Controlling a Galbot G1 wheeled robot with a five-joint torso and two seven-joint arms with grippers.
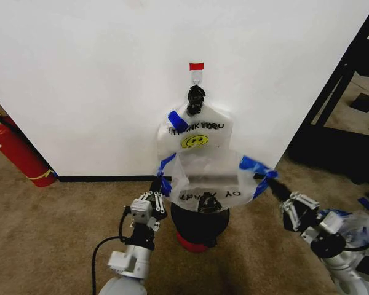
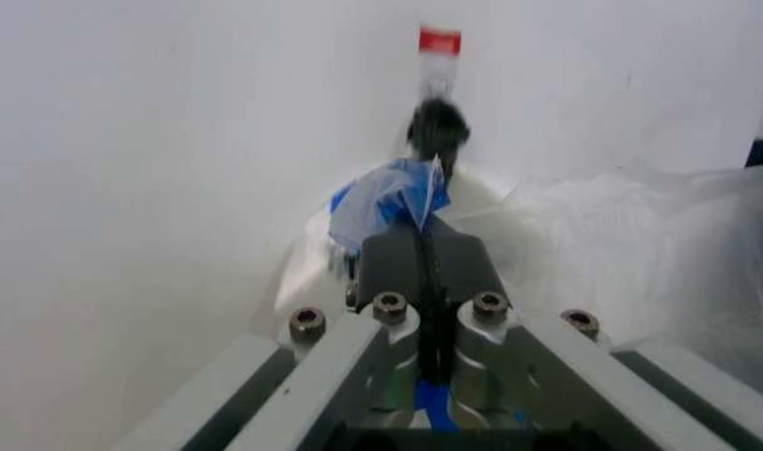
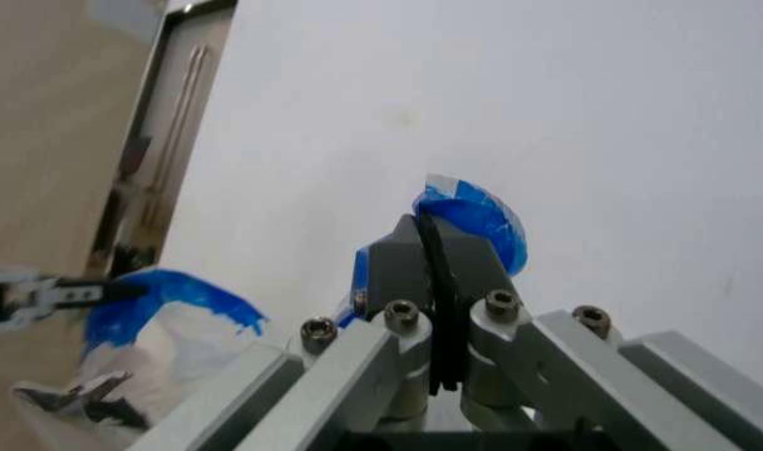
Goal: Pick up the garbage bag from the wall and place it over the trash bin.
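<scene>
Clear, thin, crinkly garbage bag (image 1: 209, 175) with bright blue tape patches at its corners is stretched wide between the two grippers, just above the trash bin (image 1: 200, 221). Its long axis runs side to side across the robot's front, roughly level, the right end a touch higher. The film sags in the middle and reversed printing shows through it.

Left gripper (image 1: 162, 186) has its fingers pressed together on the blue-taped left corner; in the left wrist view the black pads (image 2: 395, 263) meet with blue tape bunched at their tips. Right gripper (image 1: 275, 178) is likewise clamped tight on the right blue patch; in the right wrist view the tape (image 3: 475, 221) pokes out past the closed pads.

Bin is small, round and black with a red base, standing on brown carpet right against the white wall (image 1: 80, 80).

Behind the stretched bag a white "THANK YOU" bag (image 1: 197, 132) with a yellow smiley hangs upright from a small red-topped hook (image 1: 197, 69), knotted black at its top. A red fire extinguisher (image 1: 15, 150) leans by the wall at far left.
</scene>
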